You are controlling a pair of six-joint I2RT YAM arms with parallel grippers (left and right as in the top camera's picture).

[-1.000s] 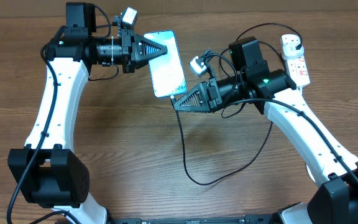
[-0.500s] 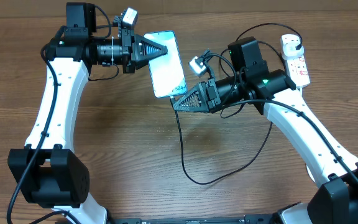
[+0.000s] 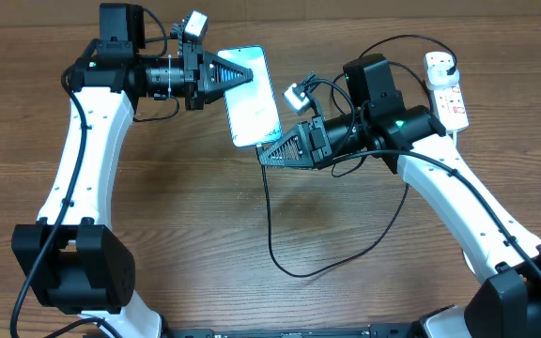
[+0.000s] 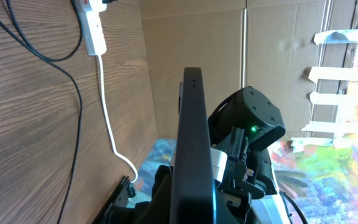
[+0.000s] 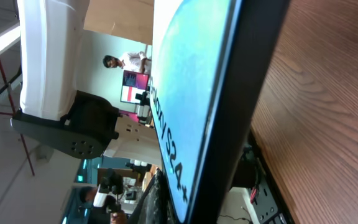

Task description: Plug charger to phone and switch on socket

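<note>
The phone (image 3: 254,99), cyan screen up, hangs above the table with my left gripper (image 3: 248,73) shut on its upper left edge. At the phone's bottom edge, my right gripper (image 3: 264,157) is shut on the tip of the charger (image 3: 270,225). Its thin black cable loops down over the table and back up to the right. The white socket (image 3: 447,94) lies at the far right with a white plug in its top end. The left wrist view shows the phone (image 4: 191,143) edge-on. The right wrist view fills with its screen (image 5: 191,81); the connector tip is hidden there.
The socket's thick white lead (image 4: 107,118) runs across the wood beside the black cable (image 4: 74,137). The charger's loop (image 3: 294,272) lies on the table (image 3: 186,235) between the two arm bases. A cardboard wall (image 4: 191,37) stands behind the table.
My right gripper has edged slightly left, pulling the cable loop a little left. The left arm and the phone have stayed still.
</note>
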